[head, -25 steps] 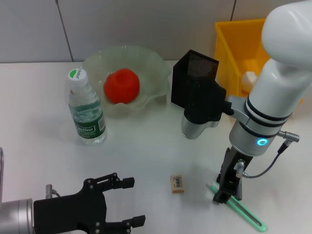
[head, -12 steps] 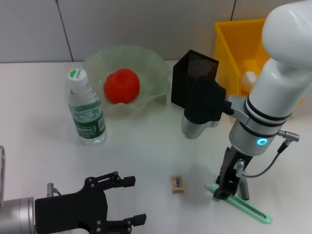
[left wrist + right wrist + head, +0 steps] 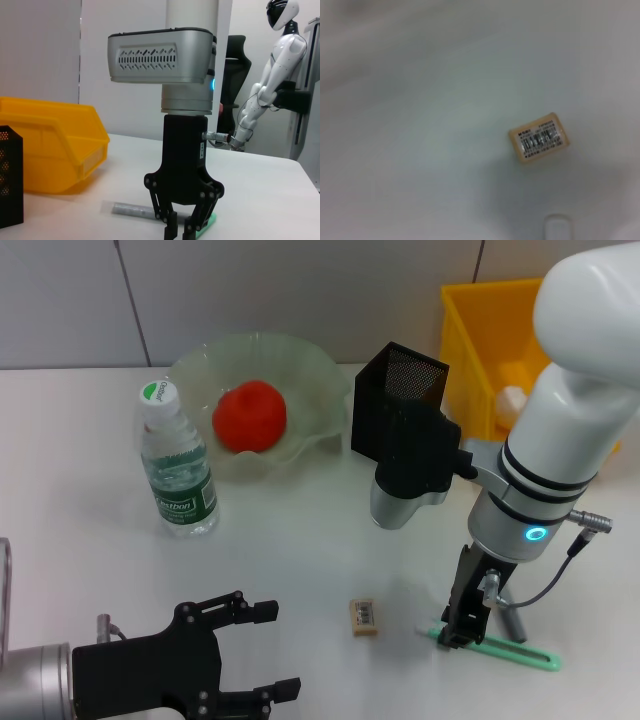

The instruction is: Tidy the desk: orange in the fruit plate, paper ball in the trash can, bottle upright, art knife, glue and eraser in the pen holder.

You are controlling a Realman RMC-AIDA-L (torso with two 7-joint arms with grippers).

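Note:
My right gripper point(image 3: 458, 636) points straight down at the table, shut on the near end of the green art knife point(image 3: 505, 652), which lies flat. From the left wrist view, the right gripper point(image 3: 180, 232) pinches the green art knife point(image 3: 206, 222), and the grey glue stick point(image 3: 132, 210) lies just behind it. The eraser point(image 3: 364, 616) lies to the left, also in the right wrist view point(image 3: 539, 138). An orange point(image 3: 250, 415) sits in the fruit plate point(image 3: 320, 370). The bottle point(image 3: 178, 470) stands upright. A paper ball point(image 3: 512, 400) is in the yellow trash can point(image 3: 470, 350). My left gripper point(image 3: 278, 652) is open, low at the front left.
The black mesh pen holder point(image 3: 398, 400) stands behind the right wrist, between plate and trash can. The glue stick point(image 3: 512, 622) lies beside the right gripper. Bare white table lies between the bottle, the eraser and my left gripper.
The art knife has swung in the right gripper's grip: its far end moved from pointing toward the front right to lying nearly sideways. The left arm has not moved.

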